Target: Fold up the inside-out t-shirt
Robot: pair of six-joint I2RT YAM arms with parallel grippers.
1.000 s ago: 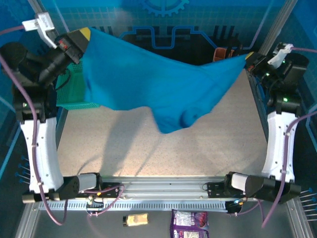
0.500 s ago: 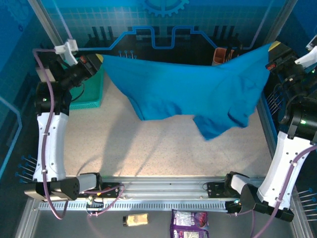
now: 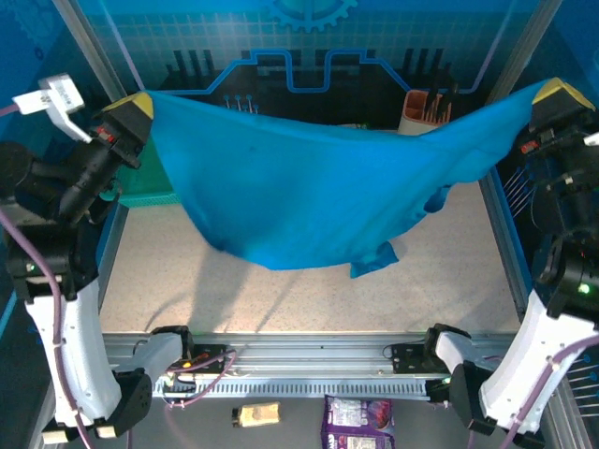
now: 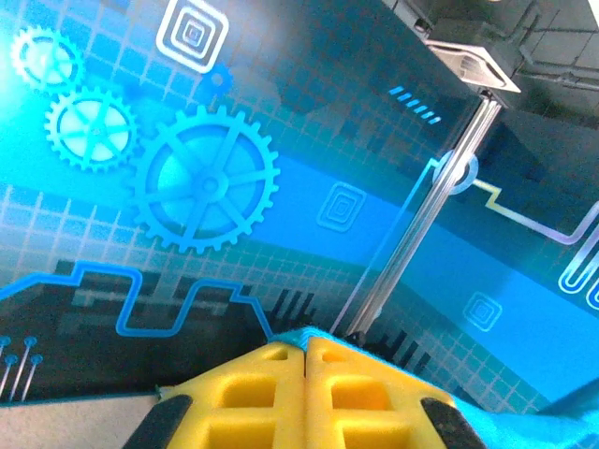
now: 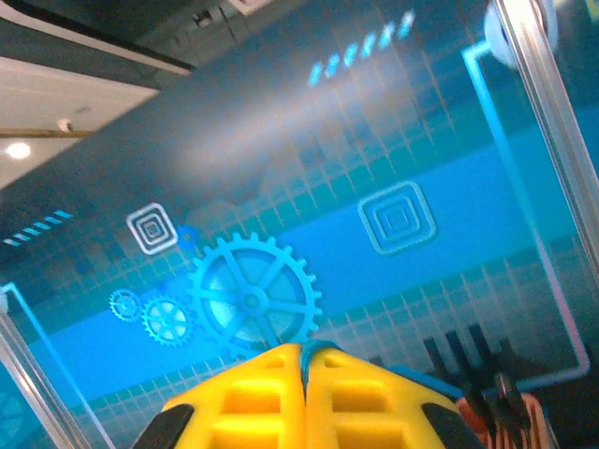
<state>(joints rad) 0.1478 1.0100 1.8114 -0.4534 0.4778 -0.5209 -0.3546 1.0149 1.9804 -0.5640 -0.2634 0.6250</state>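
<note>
Above the table [image 3: 187, 271] the shirt [image 3: 299, 196] hung spread, left gripper [image 3: 134, 101] and right gripper [image 3: 559, 94] each pinching an edge; no fold was made yet, all folding remained

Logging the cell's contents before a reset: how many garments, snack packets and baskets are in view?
Blue t-shirt: 1
Snack packets: 2, the tan packet and the purple packet
Teal basket: 1
Total: 4
</note>
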